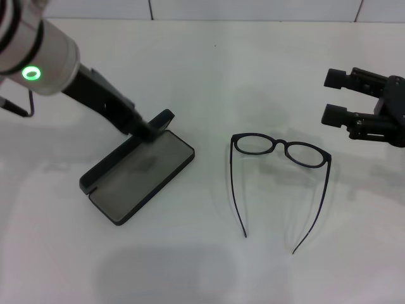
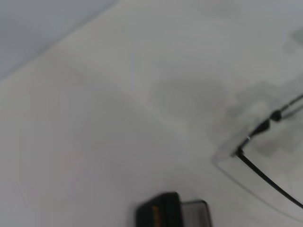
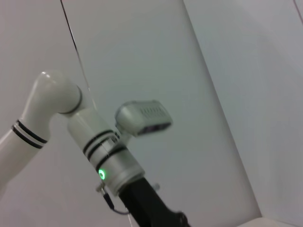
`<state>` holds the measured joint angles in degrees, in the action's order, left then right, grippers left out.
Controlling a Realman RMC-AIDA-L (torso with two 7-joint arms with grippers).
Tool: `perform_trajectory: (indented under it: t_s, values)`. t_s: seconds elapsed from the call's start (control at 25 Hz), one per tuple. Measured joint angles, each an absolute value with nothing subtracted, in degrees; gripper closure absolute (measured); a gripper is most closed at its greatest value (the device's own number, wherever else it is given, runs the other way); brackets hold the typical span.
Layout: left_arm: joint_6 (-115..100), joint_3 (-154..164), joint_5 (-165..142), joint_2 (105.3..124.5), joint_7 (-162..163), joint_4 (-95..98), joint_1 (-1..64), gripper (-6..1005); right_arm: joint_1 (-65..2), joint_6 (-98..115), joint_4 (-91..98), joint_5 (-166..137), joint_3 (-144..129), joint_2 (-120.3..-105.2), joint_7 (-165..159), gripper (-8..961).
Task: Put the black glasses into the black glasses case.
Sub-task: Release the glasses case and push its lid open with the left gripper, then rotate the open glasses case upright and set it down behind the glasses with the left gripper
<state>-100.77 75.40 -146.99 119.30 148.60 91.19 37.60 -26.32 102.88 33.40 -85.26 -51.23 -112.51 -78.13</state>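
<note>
One black glasses (image 1: 280, 147); one black glasses case (image 1: 140, 175).

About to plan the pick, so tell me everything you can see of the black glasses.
The black glasses have a thin, dark, plastic-looking frame with two roundish clear lenses and long slender temples. They lie unfolded on the white table, front away from the robot, temples toward it. They sit right of the open black glasses case, apart from it. Nothing touches them.

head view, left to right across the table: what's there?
Left gripper above the far edge of the open flat black glasses case → thin black-framed glasses, temple arms unfolded, lying on the white table → right gripper, open, held above the table.
</note>
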Motion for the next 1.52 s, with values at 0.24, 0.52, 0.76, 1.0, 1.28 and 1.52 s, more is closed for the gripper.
perform_trajectory:
  t_s: [0.24,0.52,0.76,1.0,1.28,1.52]
  values:
    - [-98.8,75.2,-147.1,119.28,147.4,81.9,39.7,293,-26.4,102.9,33.4,-85.3,-51.2,-113.05,-77.5,103]
    - [-97.5,75.4,-149.5,119.38,147.3,80.7,40.1,297,-26.4,102.9,33.4,-85.4,-51.2,-113.12,-77.4,106]
    - [-95.6,75.5,-150.8,119.48,146.8,77.6,40.4,301,-26.5,102.6,33.4,-85.3,-51.2,-113.12,-77.0,109]
    - [-92.6,77.4,-152.6,119.52,146.8,73.3,41.4,305,-26.7,102.4,33.4,-85.3,-51.2,-112.95,-76.8,112]
    - [-91.2,81.5,-156.1,119.7,148.1,72.7,42.0,309,-26.7,102.4,33.4,-85.2,-50.7,-112.92,-76.8,115]
    - [-91.1,81.6,-156.1,119.71,148.1,73.1,42.5,519,-26.5,102.4,33.4,-85.2,-49.8,-112.88,-76.8,118]
